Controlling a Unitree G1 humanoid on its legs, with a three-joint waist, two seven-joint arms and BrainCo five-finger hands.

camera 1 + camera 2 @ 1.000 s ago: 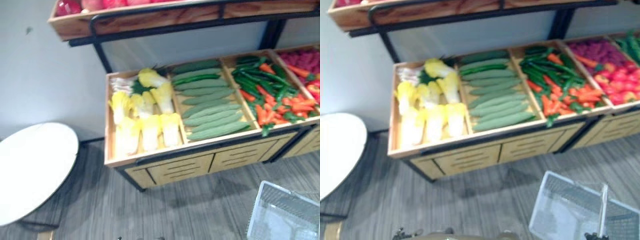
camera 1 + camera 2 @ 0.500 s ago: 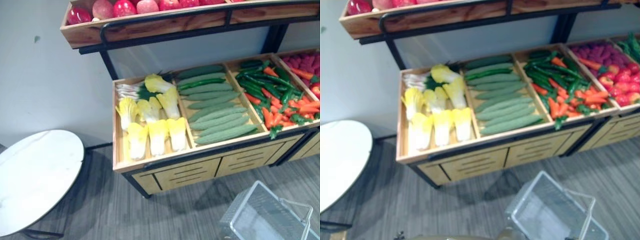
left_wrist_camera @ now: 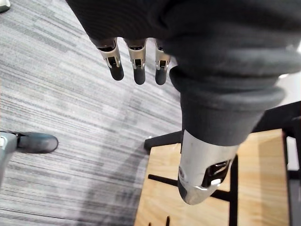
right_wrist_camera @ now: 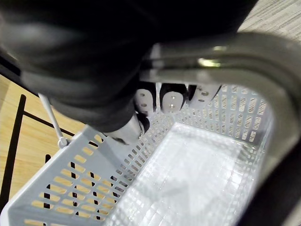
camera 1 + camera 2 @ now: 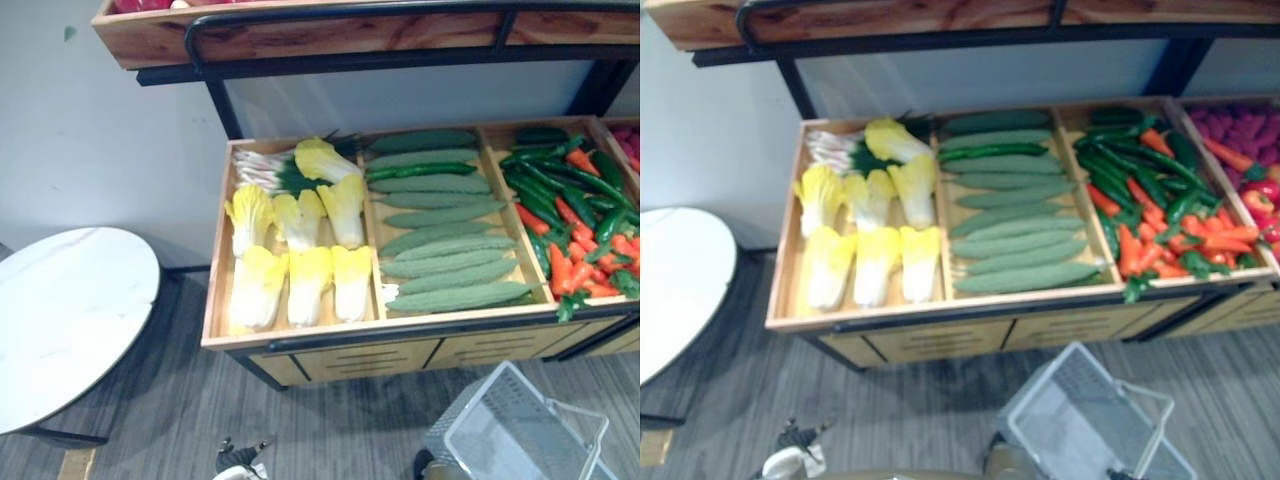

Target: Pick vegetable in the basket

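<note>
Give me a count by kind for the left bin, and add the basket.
cabbages: 7
scallion bunch: 1
basket: 1
Total: 9

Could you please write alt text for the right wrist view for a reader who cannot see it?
The right hand curls round the grey handle of a white perforated basket, which hangs empty below it. Beside the basket is the pale wooden front of the produce stand.
</note>
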